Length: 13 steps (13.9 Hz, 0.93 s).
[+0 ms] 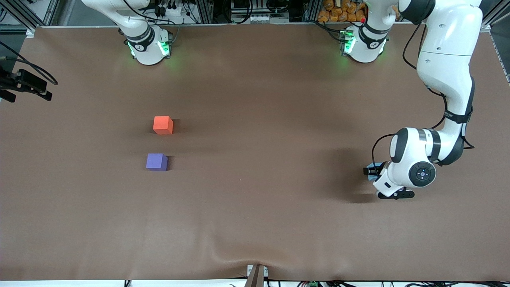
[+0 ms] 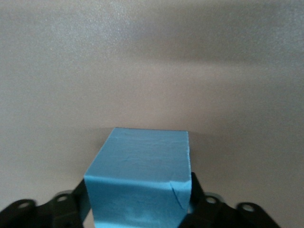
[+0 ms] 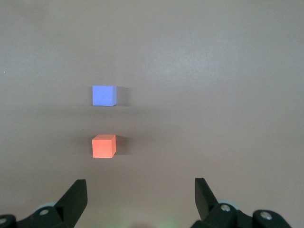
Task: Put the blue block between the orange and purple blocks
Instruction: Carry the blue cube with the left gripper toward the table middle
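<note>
Blue block (image 2: 140,183), no readable writing.

- A robotics lab: two white robot arms stand bolted on bases (image 1: 149,48) lit with green lamps, along one edge of a wide table (image 1: 255,223) under a plain brown cover.
- Past that edge of the table, aluminium frame rails (image 1: 207,10) and bundles of black cables (image 1: 167,8) crowd the background.
- Over the table's right-arm end, the right arm's black gripper hangs open.

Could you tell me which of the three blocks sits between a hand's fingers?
The blue block, between the left hand's fingers; the orange and purple blocks sit alone on the table.
</note>
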Each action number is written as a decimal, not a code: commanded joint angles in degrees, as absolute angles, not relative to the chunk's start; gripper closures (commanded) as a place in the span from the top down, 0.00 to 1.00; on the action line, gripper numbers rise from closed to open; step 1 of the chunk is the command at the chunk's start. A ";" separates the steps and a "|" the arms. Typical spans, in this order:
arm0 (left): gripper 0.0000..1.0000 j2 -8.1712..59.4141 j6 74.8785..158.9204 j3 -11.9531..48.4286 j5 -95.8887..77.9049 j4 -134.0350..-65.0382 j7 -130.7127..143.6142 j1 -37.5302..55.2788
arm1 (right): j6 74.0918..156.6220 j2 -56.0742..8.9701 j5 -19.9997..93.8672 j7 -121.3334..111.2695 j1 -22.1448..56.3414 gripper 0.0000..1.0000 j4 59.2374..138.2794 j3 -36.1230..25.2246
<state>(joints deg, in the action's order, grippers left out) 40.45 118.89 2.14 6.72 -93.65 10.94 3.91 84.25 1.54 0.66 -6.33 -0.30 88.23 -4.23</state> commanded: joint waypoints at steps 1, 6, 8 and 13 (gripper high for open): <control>0.19 38.68 118.65 2.55 7.73 -93.26 11.51 5.53 | 83.50 1.06 1.32 -6.33 -1.67 1.00 87.28 -3.60; 0.19 37.53 118.56 2.64 7.03 -91.58 18.34 16.93 | 83.50 0.97 1.32 -6.33 -1.84 1.00 87.28 -3.60; 0.19 37.96 118.39 2.72 6.86 -91.06 24.66 24.13 | 83.50 0.97 1.32 -6.33 -1.85 1.00 87.36 -3.60; 0.20 42.09 118.48 2.72 -1.39 -85.44 36.10 37.77 | 83.50 0.97 1.41 -6.33 -1.85 1.00 87.28 -3.52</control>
